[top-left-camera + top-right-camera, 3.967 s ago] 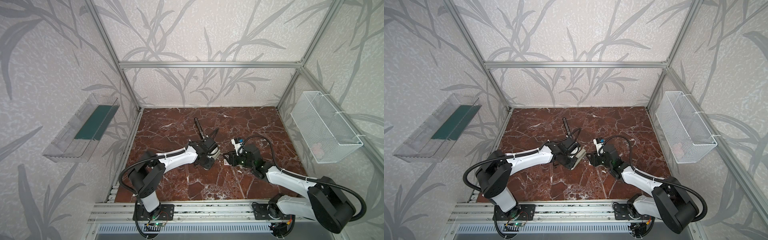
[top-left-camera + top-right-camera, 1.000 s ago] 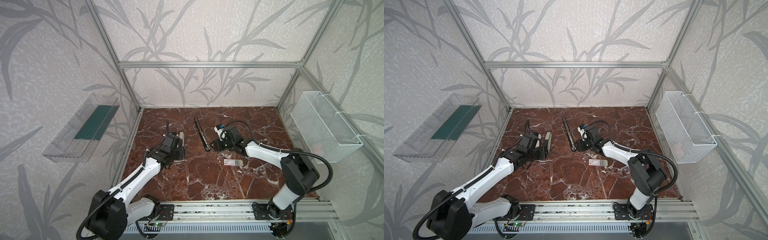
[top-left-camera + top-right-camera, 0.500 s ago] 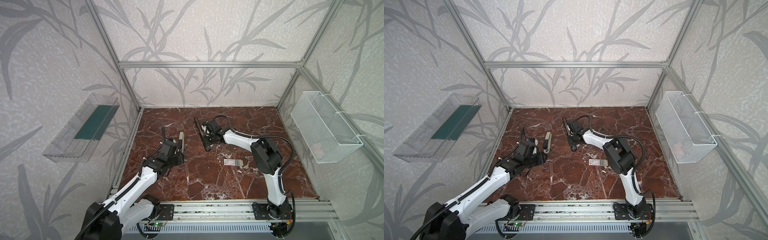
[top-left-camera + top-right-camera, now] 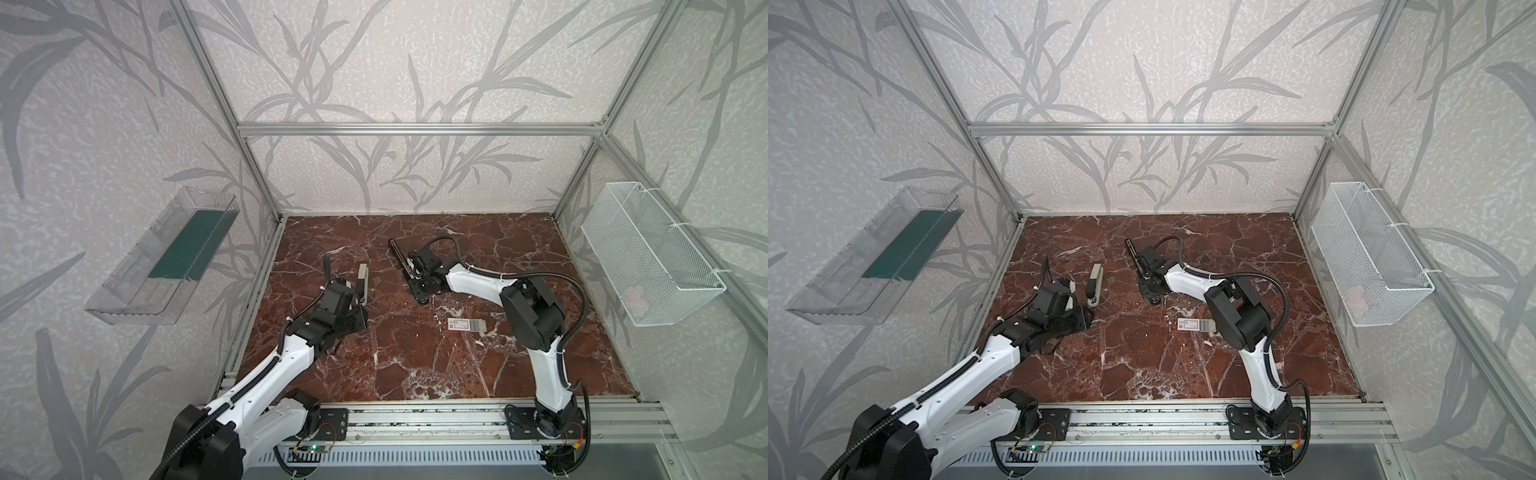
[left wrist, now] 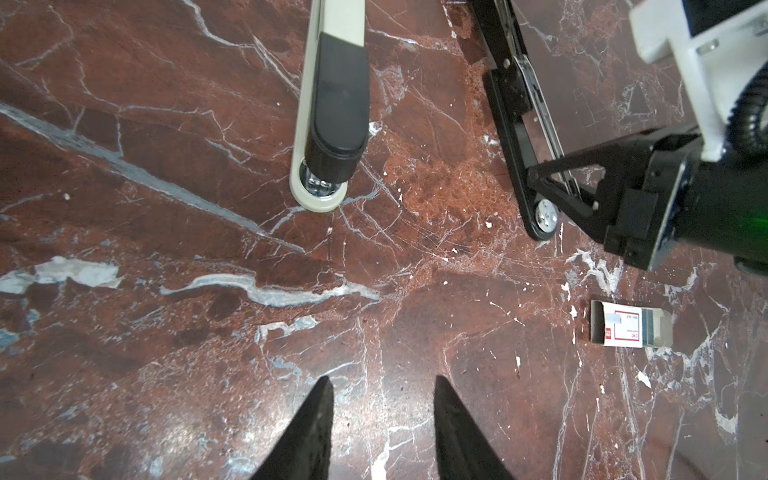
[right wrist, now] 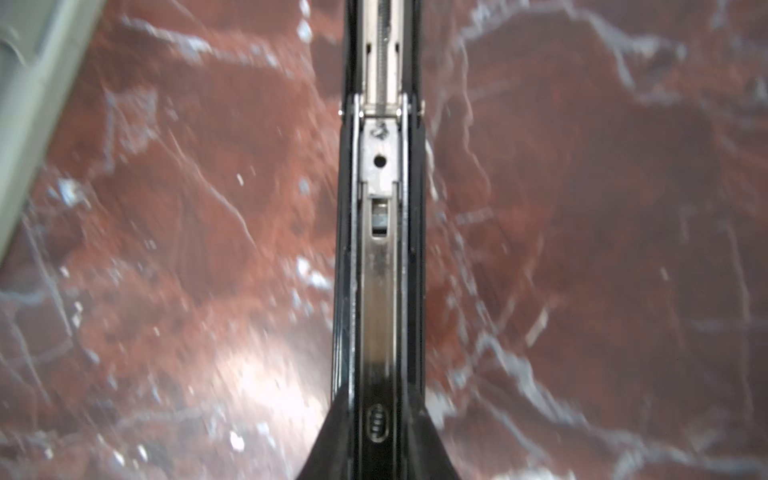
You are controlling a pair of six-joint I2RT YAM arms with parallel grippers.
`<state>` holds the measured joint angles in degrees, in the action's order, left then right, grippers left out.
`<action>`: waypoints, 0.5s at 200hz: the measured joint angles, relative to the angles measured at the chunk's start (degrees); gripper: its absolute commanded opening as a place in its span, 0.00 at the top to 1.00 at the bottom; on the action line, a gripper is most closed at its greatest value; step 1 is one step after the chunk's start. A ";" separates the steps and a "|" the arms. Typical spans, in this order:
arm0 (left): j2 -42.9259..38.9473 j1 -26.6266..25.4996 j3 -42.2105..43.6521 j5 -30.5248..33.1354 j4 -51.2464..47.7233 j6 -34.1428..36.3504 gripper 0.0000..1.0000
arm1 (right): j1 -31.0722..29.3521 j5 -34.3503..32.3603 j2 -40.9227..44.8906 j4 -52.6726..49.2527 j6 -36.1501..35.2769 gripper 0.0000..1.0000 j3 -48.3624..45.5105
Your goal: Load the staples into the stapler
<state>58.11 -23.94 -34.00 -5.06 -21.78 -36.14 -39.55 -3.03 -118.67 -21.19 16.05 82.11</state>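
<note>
A black stapler (image 4: 405, 266) lies opened flat on the marble floor, its metal channel (image 6: 379, 270) facing up. My right gripper (image 4: 417, 277) is shut on its sides near the front end; in the right wrist view both fingers (image 6: 332, 440) press against it. A beige and black stapler (image 5: 332, 104) lies closed further left. My left gripper (image 5: 383, 382) hangs open over bare marble just short of it, with nothing between its fingers. The white box with red print (image 4: 465, 325) lies apart, and grey staples (image 5: 650, 328) show at its open end.
A white wire basket (image 4: 648, 257) hangs on the right wall and a clear plastic tray (image 4: 166, 257) on the left wall. An aluminium rail (image 4: 415, 419) carrying both arm bases runs along the front edge.
My right gripper has come down from near the box and closed on the black stapler. My left gripper has set the beige stapler down further left and let go of it. The box stayed put.
</note>
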 measured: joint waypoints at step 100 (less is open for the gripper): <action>2.38 0.00 0.00 -1.05 1.86 0.09 0.60 | -6.40 3.54 12.92 1.25 6.95 0.63 -15.28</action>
<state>60.49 -23.94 -34.00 -6.11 -19.92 -36.05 -45.95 0.51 -105.75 -19.94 23.00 66.83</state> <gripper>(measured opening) 0.399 0.368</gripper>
